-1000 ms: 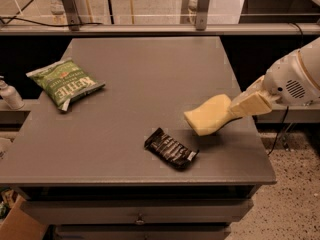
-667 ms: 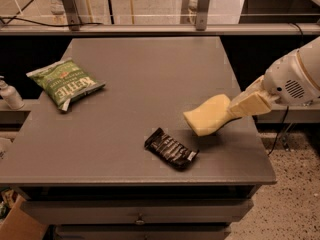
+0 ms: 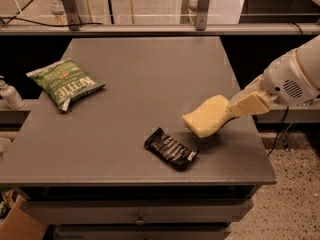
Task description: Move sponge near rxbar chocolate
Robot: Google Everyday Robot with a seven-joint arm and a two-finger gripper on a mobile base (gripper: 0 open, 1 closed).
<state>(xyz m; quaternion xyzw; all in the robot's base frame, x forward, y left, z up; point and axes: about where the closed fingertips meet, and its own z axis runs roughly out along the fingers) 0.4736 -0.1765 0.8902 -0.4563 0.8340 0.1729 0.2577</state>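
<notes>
The pale yellow sponge [image 3: 206,116] is just above the grey table [image 3: 140,79], right of centre. My gripper [image 3: 234,109] comes in from the right edge and is opening at the sponge's right end. The rxbar chocolate [image 3: 171,148], a flat bar in a shiny black crinkled wrapper, lies near the table's front edge, a short way below and left of the sponge. The sponge and the bar are apart.
A green chip bag [image 3: 65,82] lies at the table's left side. The white arm housing [image 3: 295,76] hangs over the right edge. A drawer front [image 3: 140,215] sits below the table. A small bottle [image 3: 9,94] stands left of the table.
</notes>
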